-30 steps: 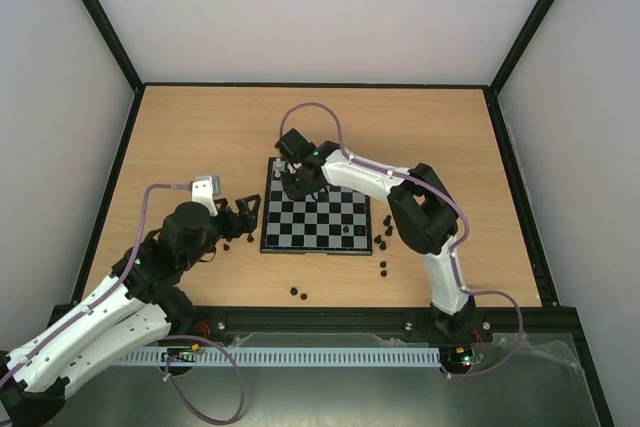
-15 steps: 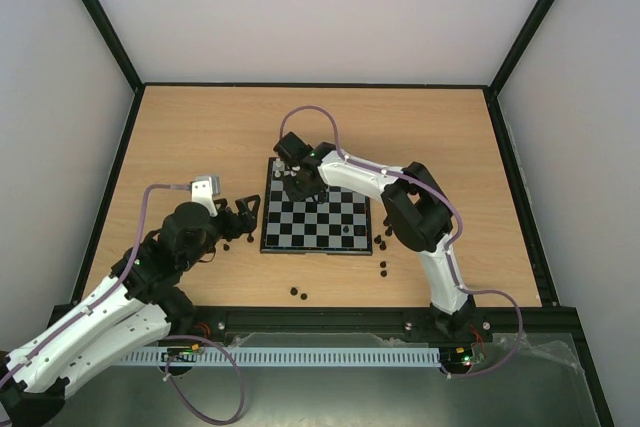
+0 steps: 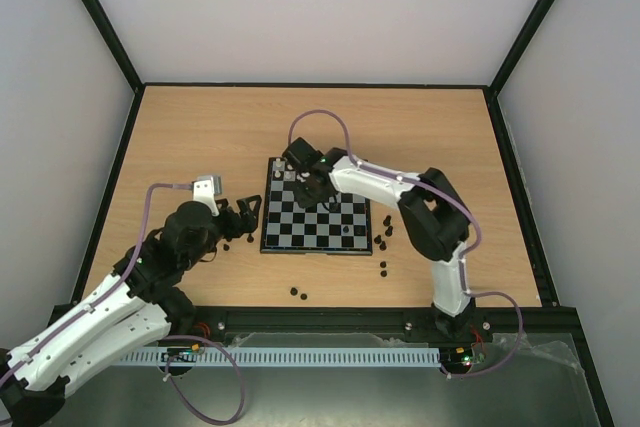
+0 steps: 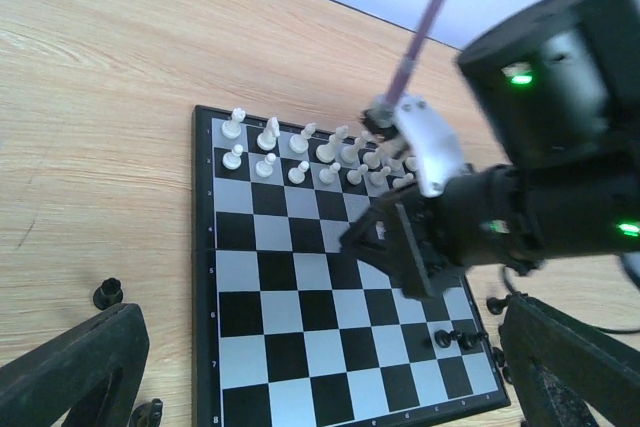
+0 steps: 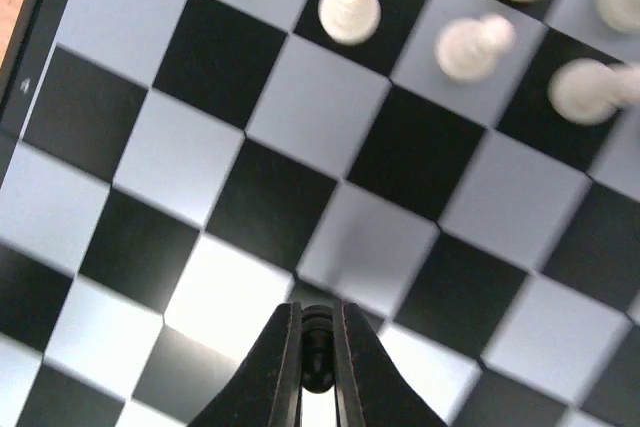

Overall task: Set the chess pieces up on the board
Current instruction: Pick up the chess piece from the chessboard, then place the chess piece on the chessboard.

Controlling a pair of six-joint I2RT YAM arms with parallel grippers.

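The board [image 3: 266,232] lies mid-table, seen closer in the left wrist view [image 4: 300,327]. White chess pieces [image 4: 300,152] fill its two far rows. Two black pieces [image 4: 455,339] stand near its right edge. My right gripper [image 3: 308,192] hangs over the board just in front of the white rows, shut on a small black chess piece [image 5: 317,357] pinched between its fingertips. The squares below it [image 5: 300,107] are blurred. My left gripper [image 3: 243,219] rests open at the board's left edge, its fingers [image 4: 70,367] wide apart with nothing between them.
Loose black pieces lie on the wood: a cluster right of the board [image 3: 385,237], two near the front [image 3: 297,293], two more [image 3: 383,268], and some left of the board [image 4: 107,293]. The right arm [image 3: 400,187] reaches across the board's far right side.
My right gripper has closed its jaws on the black piece and shifted from the board's far-left corner a little right and toward me. The left arm has stayed still.
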